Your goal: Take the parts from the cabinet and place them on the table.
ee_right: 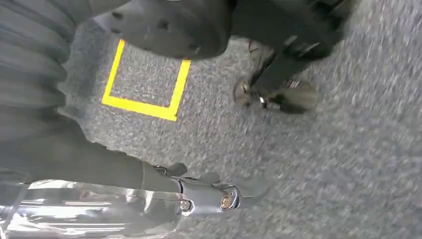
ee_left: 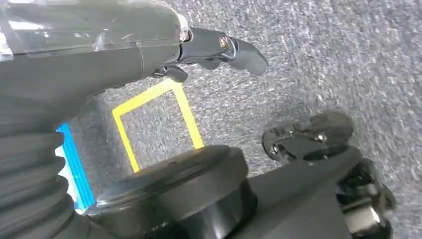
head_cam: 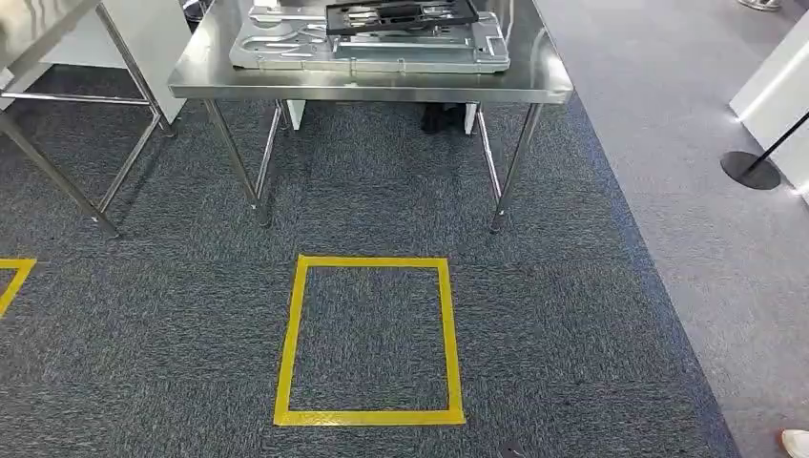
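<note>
Grey plastic covers the left hand (ee_left: 149, 55), which hangs over the carpet (head_cam: 572, 315); its dark fingers (ee_left: 234, 50) reach out straight with nothing between them, and the thick thumb lies alongside. The right hand (ee_right: 164, 194) hangs the same way on the other side, its fingers (ee_right: 224, 199) stretched forward, loosely apart and holding nothing, above the same speckled blue-grey carpet. Beyond each hand a corner of a yellow tape square (head_cam: 370, 341) shows on the floor.

From the head view, that tape square lies on the carpet just in front of a stainless steel table (head_cam: 238, 76). On the tabletop, toward its front edge, lies a flat silver stamped metal part (head_cam: 286, 48), and a black frame part (head_cam: 401, 14) rests on top of it, toward the back. A second steel table (head_cam: 57, 114) stands at the left, with another piece of yellow tape (head_cam: 14, 277) on the carpet before it. At the right the carpet gives way to a lighter grey floor, where a black round stand base (head_cam: 751, 170) sits near a white panel. The tip of a white shoe (head_cam: 795, 442) shows at the lower right corner.
</note>
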